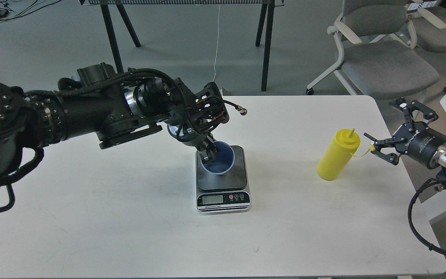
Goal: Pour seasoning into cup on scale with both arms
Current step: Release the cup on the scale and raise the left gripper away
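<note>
The light blue cup [220, 159] is tilted over the dark plate of the scale [223, 180] at mid-table, its mouth facing me. My left gripper [208, 152] reaches down from the left and is shut on the cup's left rim. The yellow seasoning bottle [338, 155] stands upright on the table at the right, its small tethered cap hanging to its right. My right gripper [385, 123] is open and empty just right of the bottle, its lower finger close to the cap, not touching the bottle's body.
The white table [130, 217] has its right edge just beyond the bottle. Grey office chairs [385, 58] stand behind at the right. Black stand legs [265, 46] stand on the floor behind the table. My left arm's bulk hangs over the table's left half.
</note>
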### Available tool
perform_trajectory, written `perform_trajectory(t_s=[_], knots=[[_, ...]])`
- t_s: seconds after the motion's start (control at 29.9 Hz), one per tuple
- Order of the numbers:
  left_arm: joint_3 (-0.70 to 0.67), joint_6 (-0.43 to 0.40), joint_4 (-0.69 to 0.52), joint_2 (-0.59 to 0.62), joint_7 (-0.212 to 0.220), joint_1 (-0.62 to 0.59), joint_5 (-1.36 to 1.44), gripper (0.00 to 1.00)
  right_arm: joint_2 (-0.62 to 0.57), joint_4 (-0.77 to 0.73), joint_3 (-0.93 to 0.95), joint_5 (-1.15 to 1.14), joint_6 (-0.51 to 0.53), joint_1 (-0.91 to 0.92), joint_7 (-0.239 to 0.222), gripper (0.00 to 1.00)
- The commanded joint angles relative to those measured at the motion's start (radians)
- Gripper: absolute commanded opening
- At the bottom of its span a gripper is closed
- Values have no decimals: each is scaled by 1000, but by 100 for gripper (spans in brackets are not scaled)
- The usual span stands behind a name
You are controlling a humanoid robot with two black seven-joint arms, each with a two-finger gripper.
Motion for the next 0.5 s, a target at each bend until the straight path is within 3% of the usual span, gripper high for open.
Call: perform_trajectory(t_s=[0.0,0.17,0.23,0.3,0.33,0.47], knots=[[-1,0,1,0,0,-5,-2,29,0,2,0,0,0,-3,0,98],[-4,0,1,2,0,-6,-8,38,0,2,0,0,0,-5,0,98],[-9,0,2,0,0,-8,-42,52,0,3,0,0,0,-5,0,98],[-20,0,7,0,0,-9,-94,78,0,3,0,0,0,-5,0,98],[-23,0,12,0,0,-14,-123,85,0,5,1,0,0,-5,0,98],[-26,0,50,-5,0,-32,-215,94,0,5,1,0,0,-3,0,98]])
